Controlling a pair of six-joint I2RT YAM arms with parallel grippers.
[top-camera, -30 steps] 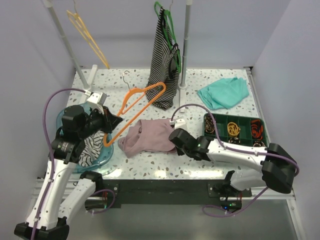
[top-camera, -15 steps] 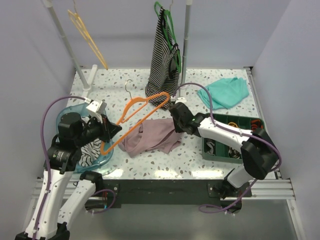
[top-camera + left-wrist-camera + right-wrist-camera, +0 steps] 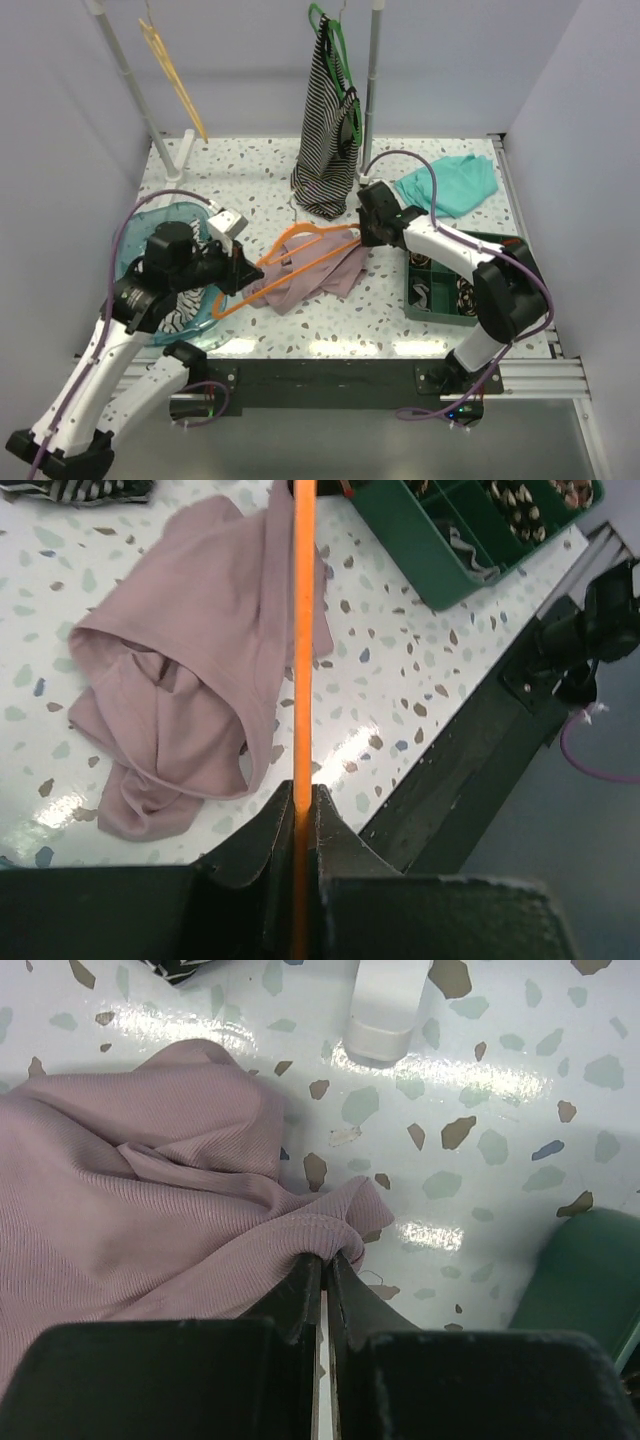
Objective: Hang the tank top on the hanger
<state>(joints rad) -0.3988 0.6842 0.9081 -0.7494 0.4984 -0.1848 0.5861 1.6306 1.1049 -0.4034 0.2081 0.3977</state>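
- Your left jaws clenched the hanger [image 3: 298, 630] above the tank top [image 3: 180, 650], mid-worktop [image 3: 370, 312].
- Your right jaws pinched its far-right edge.
- Threading seemed underway; next, draw that edge over the hanger's end.

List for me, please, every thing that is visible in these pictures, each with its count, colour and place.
tank top: one, dusty pink, crumpled at table centre
hanger: one, orange, slanting across the tank top
yellow hanger: one, yellow, on the rack, back left
green hanger: one, green, on the rack, back centre
striped top: one, black and white, hanging from the green hanger
striped cloth: one, black and white, in the bowl
bowl: one, clear blue, table left
teal cloth: one, teal, back right
tray: one, dark green, table right, compartments with small items
rack poles: two, pale grey, at the back
table: one, white, speckled
left gripper: one, black, jaws shut on the hanger
right gripper: one, black, jaws shut on a tank top edge
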